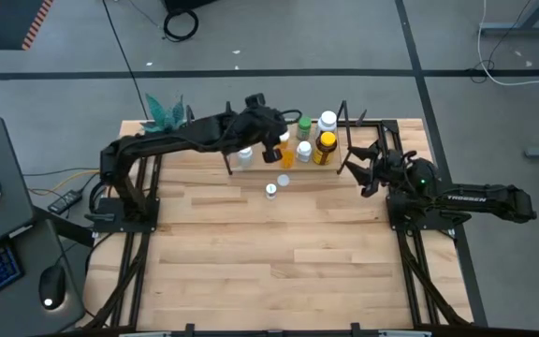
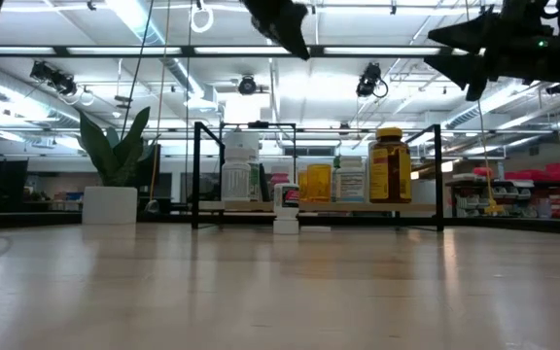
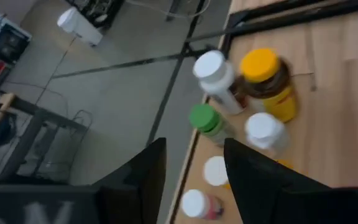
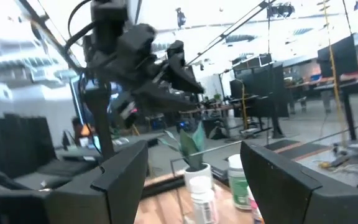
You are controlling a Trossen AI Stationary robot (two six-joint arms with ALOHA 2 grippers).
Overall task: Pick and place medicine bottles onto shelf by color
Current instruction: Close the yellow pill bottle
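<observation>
Left claw (image 1: 271, 142) above the shelf (image 1: 260, 167), medicine bottles (image 1: 324, 148) beneath.

The high camera looks down at a slant over the whole surface (image 1: 279, 253); the low camera sits at surface height, facing level toward the shelf (image 2: 319, 206); the 2 wrist cameras look close past their fingers; all 4 share the bottles (image 1: 325, 148).

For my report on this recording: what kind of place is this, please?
Probably a robotics lab or workshop: a wooden table on a grey floor with cables, ceiling strip lights and mounted cameras, a keyboard and mouse beside the rig.
</observation>
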